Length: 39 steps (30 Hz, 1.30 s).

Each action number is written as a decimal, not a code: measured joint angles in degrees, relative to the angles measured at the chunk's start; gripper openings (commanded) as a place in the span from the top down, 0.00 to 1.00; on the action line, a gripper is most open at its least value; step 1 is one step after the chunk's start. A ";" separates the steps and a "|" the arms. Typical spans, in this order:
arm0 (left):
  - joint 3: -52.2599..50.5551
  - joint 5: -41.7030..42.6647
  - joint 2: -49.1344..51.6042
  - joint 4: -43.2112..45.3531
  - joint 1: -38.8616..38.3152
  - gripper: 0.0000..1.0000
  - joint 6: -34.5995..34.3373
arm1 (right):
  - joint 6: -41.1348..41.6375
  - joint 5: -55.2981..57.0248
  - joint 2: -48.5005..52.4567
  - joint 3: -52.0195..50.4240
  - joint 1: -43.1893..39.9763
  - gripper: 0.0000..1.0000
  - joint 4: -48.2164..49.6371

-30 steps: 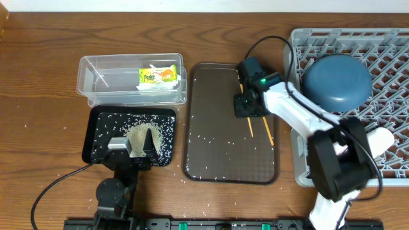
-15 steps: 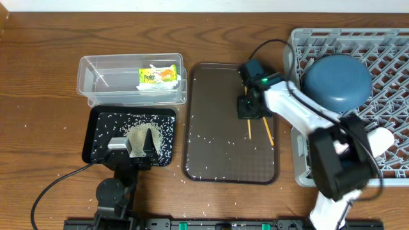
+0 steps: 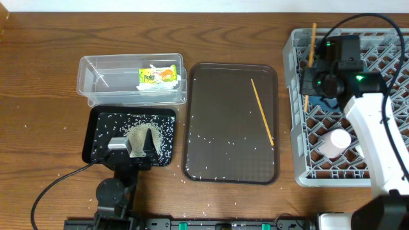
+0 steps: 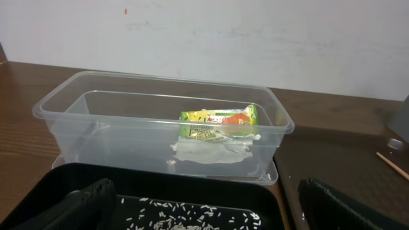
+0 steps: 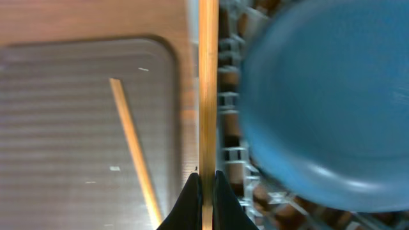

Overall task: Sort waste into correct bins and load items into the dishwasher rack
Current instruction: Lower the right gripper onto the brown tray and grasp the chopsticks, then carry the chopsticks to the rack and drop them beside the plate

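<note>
Black plastic comes first: the shallow black tray (image 3: 94, 144) sits closest to the robot's base, holding most of the rice (image 3: 163, 128). The left gripper (image 3: 135, 145) hangs low over it with its fingers (image 4: 70, 207) spread wide and nothing between them, probably parked clear of the other arm's work.

Just beyond is the clear tub (image 3: 102, 89). The wrapper (image 3: 158, 75) lies in it on top of the napkin (image 4: 211, 152), so dry rubbish sits apart from the food scraps.

Beside both bins is the brown serving tray (image 3: 217, 96). One chopstick (image 3: 262, 112) lies slantwise on it among a few stray grains, not yet collected.

To the right is the rack (image 3: 383, 57), with a white cup (image 3: 337, 142) lying in its near part. Farther back, the right gripper (image 3: 317, 82) hovers over the rack's left edge. Its fingers are pressed together on the second chopstick (image 5: 208, 83), pinching it partway along.

The stick runs out on both sides of the fingertips, close to the blue plate (image 5: 319, 108). Held that way, it looks ready to be laid or slotted into the lattice beside the plate.
</note>
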 measured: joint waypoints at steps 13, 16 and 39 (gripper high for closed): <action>-0.02 0.00 0.00 0.00 0.00 0.06 -0.02 | -6.14 -2.64 5.73 -0.11 -0.63 0.48 -1.18; 0.00 0.00 0.02 0.00 0.00 0.07 -0.02 | -4.74 -4.55 4.74 -0.11 3.21 0.47 -1.92; -0.02 0.02 0.02 0.00 0.00 0.06 -0.02 | 6.80 7.69 26.27 -0.07 20.55 0.99 5.97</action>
